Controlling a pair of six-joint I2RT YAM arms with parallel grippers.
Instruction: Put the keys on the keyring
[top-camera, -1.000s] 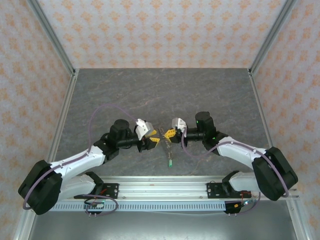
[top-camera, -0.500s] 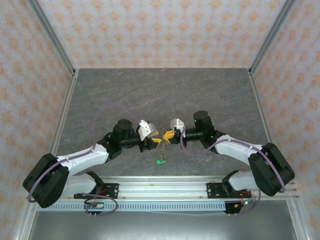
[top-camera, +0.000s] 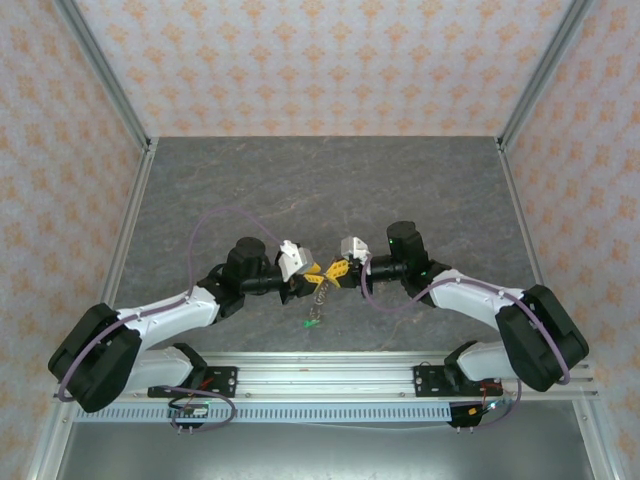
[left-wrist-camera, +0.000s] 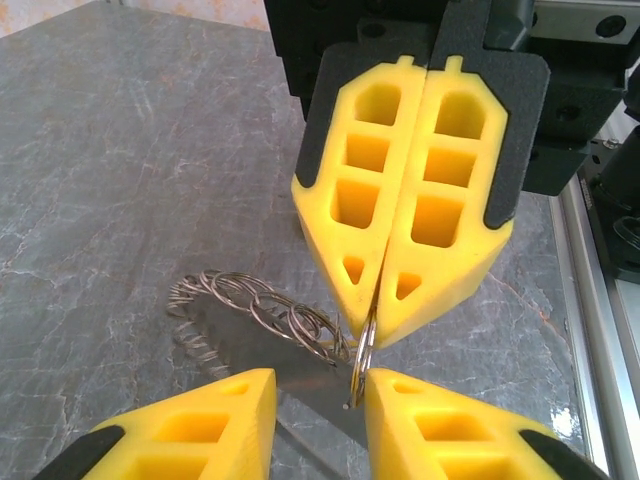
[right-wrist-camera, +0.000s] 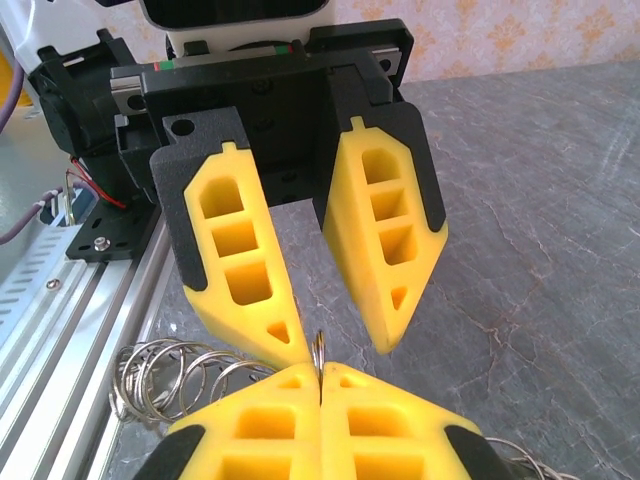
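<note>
The keyring (left-wrist-camera: 262, 300) is a silver chain of linked wire rings that sags toward the table. My right gripper (right-wrist-camera: 321, 372) is shut on its end ring (right-wrist-camera: 318, 349), which stands edge-on above the closed fingertips. My left gripper (left-wrist-camera: 318, 388) faces it, open, and that ring (left-wrist-camera: 362, 362) sits between its fingers, close against the right-hand one. In the top view both grippers meet at mid-table, left gripper (top-camera: 308, 272) and right gripper (top-camera: 336, 269). The chain hangs below them to a green-headed key (top-camera: 312, 321). The yellow-gold key is hidden.
The grey stone-patterned table (top-camera: 300, 190) stretches behind the grippers. An aluminium rail (top-camera: 330, 375) with the arm bases runs along the near edge. Purple cables (top-camera: 205, 225) loop above the left arm.
The left gripper has closed in on the right gripper until the held ring sits between its open fingers. The hanging chain and green key have swung to the left.
</note>
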